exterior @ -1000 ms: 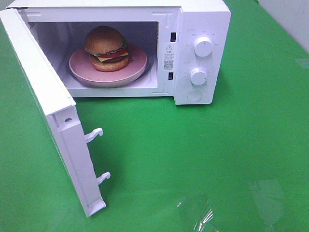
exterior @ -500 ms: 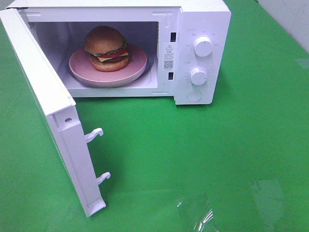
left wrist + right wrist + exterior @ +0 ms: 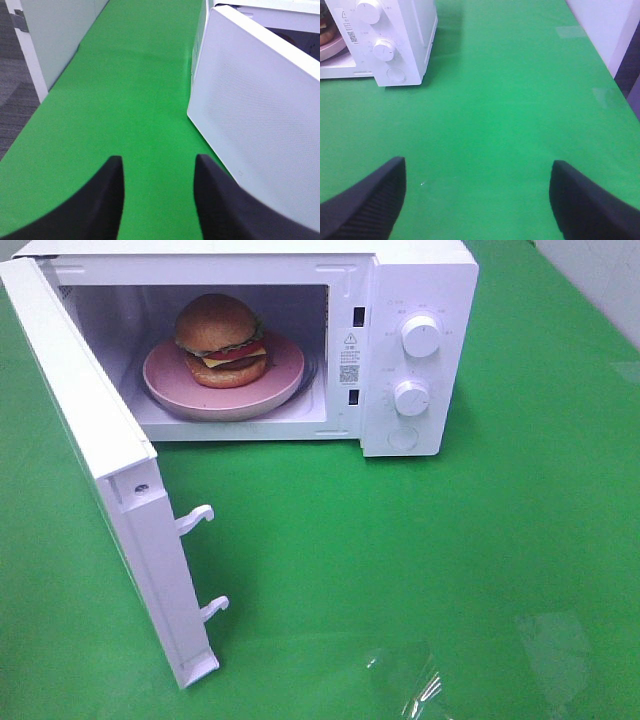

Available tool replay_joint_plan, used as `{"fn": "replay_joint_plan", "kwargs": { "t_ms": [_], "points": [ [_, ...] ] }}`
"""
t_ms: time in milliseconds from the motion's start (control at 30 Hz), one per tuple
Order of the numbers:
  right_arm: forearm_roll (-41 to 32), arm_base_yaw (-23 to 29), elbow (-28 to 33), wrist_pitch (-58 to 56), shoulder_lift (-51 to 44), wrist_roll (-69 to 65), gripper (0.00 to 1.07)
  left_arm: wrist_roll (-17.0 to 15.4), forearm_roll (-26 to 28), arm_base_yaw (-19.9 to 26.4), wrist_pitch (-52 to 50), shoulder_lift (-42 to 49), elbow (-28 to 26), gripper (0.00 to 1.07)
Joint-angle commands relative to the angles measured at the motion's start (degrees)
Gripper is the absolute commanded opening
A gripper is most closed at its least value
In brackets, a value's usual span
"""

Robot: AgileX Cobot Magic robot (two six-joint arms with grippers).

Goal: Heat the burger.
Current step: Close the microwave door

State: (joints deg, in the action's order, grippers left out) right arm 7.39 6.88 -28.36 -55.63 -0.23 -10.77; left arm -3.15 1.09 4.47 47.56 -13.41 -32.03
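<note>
White boxy microwave (image 3: 420, 340), smooth matte plastic, sits on a flat green table (image 3: 420, 540). Its door (image 3: 100, 460) is swung wide open; two white hook latches (image 3: 195, 517) stick out of the door's edge. The left wrist view shows a fine dotted mesh on the door's outer face. The control panel has two round ribbed knobs (image 3: 420, 335) and a round button (image 3: 402, 437). The panel labels are too small to read.

The burger (image 3: 222, 340) is inside the cavity, centred on a round pink plate (image 3: 288, 375). It has a glossy golden-brown domed bun, with ragged green lettuce, red tomato, a yellow cheese corner and a dark patty. The rear of the burger and plate is hidden. In the right wrist view, only slivers of both show at the frame edge.

There is a shiny clear patch (image 3: 405, 680) on the table's near edge; I can't tell what it is.

Left gripper (image 3: 158, 157): black fingers partly apart with bare table between them, holding nothing, beside the door. Right gripper (image 3: 479, 162): ridged black fingers spread wide, empty, well away from the microwave. Only the finger ends show; the rest is cut off.
</note>
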Motion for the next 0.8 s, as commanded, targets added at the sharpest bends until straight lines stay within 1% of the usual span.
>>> {"fn": "replay_joint_plan", "kwargs": {
  "t_ms": [33,67,100,133,167,200,233,267,300,333,367,400,433,467,500,567,600,633,667,700,733,800],
  "points": [
    [0.17,-0.34,0.11,0.4,-1.43,-0.23,0.76,-1.2,3.04,0.11,-3.04,-2.86,-0.11,0.18],
    [0.17,-0.34,0.11,0.4,-1.43,-0.23,0.76,-1.15,4.01,0.11,-3.67,-4.35,-0.11,0.11],
    [0.17,-0.34,0.11,0.4,-1.43,-0.23,0.76,-0.46,4.7,0.11,-5.9,-7.22,-0.11,0.0],
    [0.17,-0.34,0.11,0.4,-1.43,-0.23,0.76,-0.46,4.7,0.11,-5.9,-7.22,-0.11,0.0],
    [0.17,-0.34,0.11,0.4,-1.43,-0.23,0.76,1.72,4.58,0.11,-8.77,-9.68,-0.11,0.0],
    [0.17,-0.34,0.11,0.4,-1.43,-0.23,0.76,1.72,4.58,0.11,-8.77,-9.68,-0.11,0.0],
    [0.17,-0.34,0.11,0.4,-1.43,-0.23,0.76,4.35,4.7,0.11,-12.32,-11.52,-0.11,0.0],
    [0.17,-0.34,0.11,0.4,-1.43,-0.23,0.76,4.35,4.7,0.11,-12.32,-11.52,-0.11,0.0],
    [0.17,-0.34,0.11,0.4,-1.43,-0.23,0.76,5.39,4.7,0.11,-14.5,-12.55,-0.11,0.0],
    [0.17,-0.34,0.11,0.4,-1.43,-0.23,0.76,6.25,4.7,0.11,-18.79,-14.5,-0.11,0.0],
    [0.17,-0.34,0.11,0.4,-1.43,-0.23,0.76,6.25,4.7,0.11,-18.79,-14.5,-0.11,0.0],
    [0.17,-0.34,0.11,0.4,-1.43,-0.23,0.76,6.65,4.76,0.11,-23.43,-16.1,0.63,0.0],
    [0.17,-0.34,0.11,0.4,-1.43,-0.23,0.76,6.65,4.76,0.11,-23.43,-16.1,0.63,0.0],
    [0.17,-0.34,0.11,0.4,-1.43,-0.23,0.76,6.82,5.21,0.11,-29.39,-17.7,2.64,0.0],
    [0.17,-0.34,0.11,0.4,-1.43,-0.23,0.76,6.82,5.21,0.11,-29.39,-17.7,2.64,0.0],
    [0.17,-0.34,0.11,0.4,-1.43,-0.23,0.76,6.82,6.07,0.11,-39.59,-20.28,8.31,0.0],
    [0.17,-0.34,0.11,0.4,-1.43,-0.23,0.76,6.82,6.07,0.11,-39.59,-20.28,8.31,0.0],
    [0.17,-0.34,0.11,0.4,-1.43,-0.23,0.76,6.82,6.07,0.11,-42.51,-20.97,10.03,0.0],
    [0.17,-0.34,0.11,0.4,-1.43,-0.23,0.76,6.82,6.07,0.11,-42.51,-20.97,10.03,0.0],
    [0.17,-0.34,0.11,0.4,-1.43,-0.23,0.76,6.82,6.02,0.11,-48.87,-22.23,13.12,0.0],
    [0.17,-0.34,0.11,0.4,-1.43,-0.23,0.76,6.82,6.02,0.11,-48.87,-22.23,13.12,0.0],
    [0.17,-0.34,0.11,0.4,-1.43,-0.23,0.76,6.82,5.96,0.11,-61.82,-24.64,18.45,0.0]
  ]
}}
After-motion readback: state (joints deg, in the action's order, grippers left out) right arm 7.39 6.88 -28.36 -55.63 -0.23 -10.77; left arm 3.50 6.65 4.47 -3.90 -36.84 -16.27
